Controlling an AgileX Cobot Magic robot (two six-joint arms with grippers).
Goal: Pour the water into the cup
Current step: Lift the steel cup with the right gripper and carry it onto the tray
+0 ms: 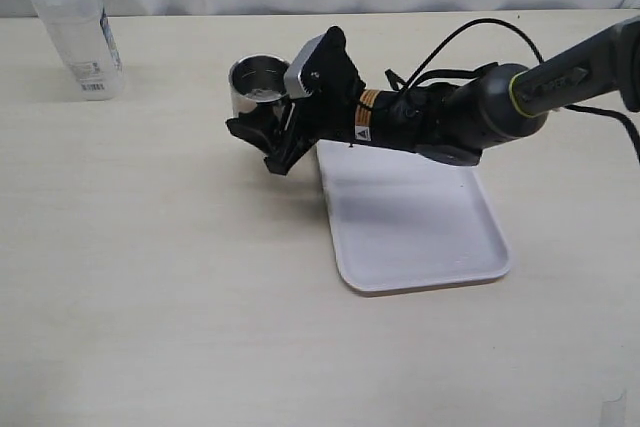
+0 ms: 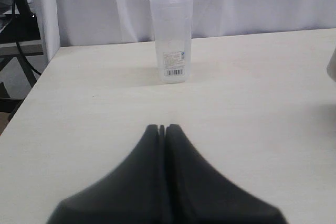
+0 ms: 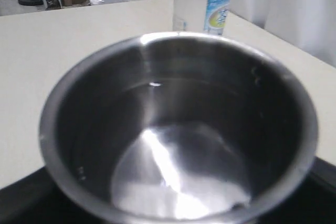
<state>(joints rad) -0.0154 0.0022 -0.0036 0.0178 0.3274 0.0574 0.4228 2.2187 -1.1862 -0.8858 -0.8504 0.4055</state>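
Steel cup gripped by the right arm, just off the tray's corner

The cup (image 1: 254,85) stands upright and open-mouthed just beyond the 11 o'clock corner of the white tray (image 1: 420,217); whether its base touches the pale surface (image 1: 150,287) cannot be told. The water (image 3: 154,84) inside shows only as a faint glint against the shiny wall. The right fingers (image 1: 246,130) are closed around the cup low on its sides, their arm reaching in from about 2 o'clock above the tray. Well apart, at 10 o'clock from the cup, a translucent plastic container (image 1: 72,32) with a blue label stands upright on the surface. The left fingers (image 2: 152,148) are pressed together with nothing between them, held over bare surface and pointing toward that container.
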